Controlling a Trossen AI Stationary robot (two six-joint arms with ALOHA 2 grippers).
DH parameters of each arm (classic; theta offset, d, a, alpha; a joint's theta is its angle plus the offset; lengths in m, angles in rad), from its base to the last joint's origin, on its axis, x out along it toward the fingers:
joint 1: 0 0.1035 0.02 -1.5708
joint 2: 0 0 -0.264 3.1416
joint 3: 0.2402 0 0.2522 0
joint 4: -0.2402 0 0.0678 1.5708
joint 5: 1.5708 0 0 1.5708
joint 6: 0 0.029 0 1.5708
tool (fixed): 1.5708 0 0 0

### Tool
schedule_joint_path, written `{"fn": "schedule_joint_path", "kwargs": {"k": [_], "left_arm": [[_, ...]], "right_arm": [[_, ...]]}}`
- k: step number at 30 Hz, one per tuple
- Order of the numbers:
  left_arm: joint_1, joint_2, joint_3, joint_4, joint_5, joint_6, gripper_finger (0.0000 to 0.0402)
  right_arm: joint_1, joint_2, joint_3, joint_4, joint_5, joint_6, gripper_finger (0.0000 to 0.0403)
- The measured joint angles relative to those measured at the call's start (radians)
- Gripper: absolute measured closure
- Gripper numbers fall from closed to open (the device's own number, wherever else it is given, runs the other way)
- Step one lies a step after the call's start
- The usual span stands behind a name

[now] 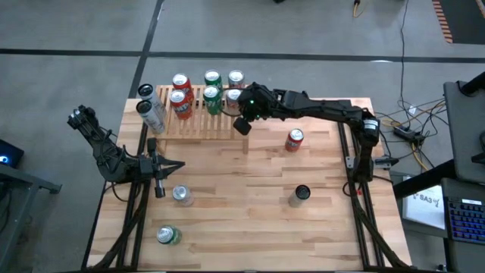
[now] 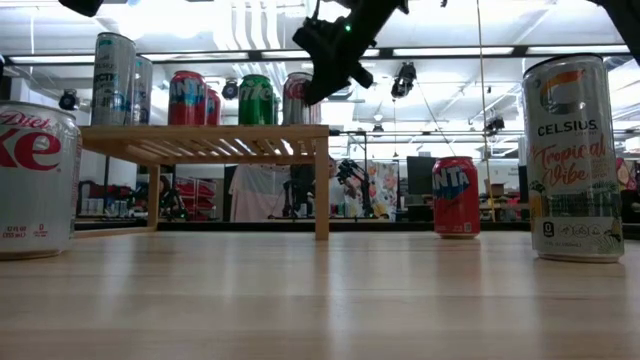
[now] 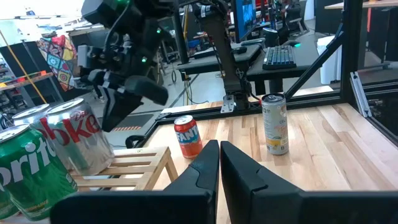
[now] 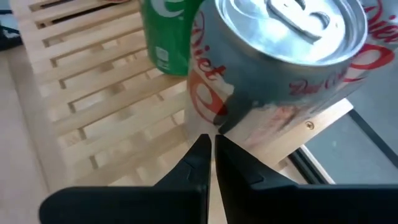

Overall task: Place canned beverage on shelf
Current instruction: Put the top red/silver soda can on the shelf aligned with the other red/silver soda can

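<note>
Nearest my lens, the silver Diet Coke can (image 4: pixel 283 68) stands on the low light-wood slatted shelf (image 1: pixel 198 121), at its right end. My right pincer (image 1: pixel 242 123) hangs beside it, fingers together, empty. Left pincer (image 1: pixel 160 184) together, over the wooden desk (image 1: pixel 250 205).

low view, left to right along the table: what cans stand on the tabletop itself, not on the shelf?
Diet Coke can at the left edge → red Fanta can right of the shelf → Celsius can at the far right.
</note>
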Motion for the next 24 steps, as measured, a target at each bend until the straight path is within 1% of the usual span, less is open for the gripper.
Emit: {"fn": "schedule_joint_path", "kwargs": {"k": [11,16,19,21,24], "left_arm": [[0.0,0.0,0.0,0.0,0.0,0.0,0.0401],[0.0,0.0,0.0,0.0,0.0,0.0,0.0401],[0.0,0.0,0.0,-0.001,0.0,0.0,0.0401],[0.0,0.003,0.0,-0.001,0.0,0.0,0.0401],[0.0,0.01,0.0,-0.001,0.0,0.0,0.0401]], "right_arm": [[-0.017,0.0,0.0,-0.005,-0.002,-0.005,0.039],[0.01,0.0,0.0,0.002,-0.056,0.023,0.039],[0.04,0.009,0.0,0.059,-0.053,0.023,0.039],[0.06,0.019,0.0,0.131,-0.052,0.016,0.039],[0.082,0.03,0.0,0.244,0.001,0.013,0.039]]}}
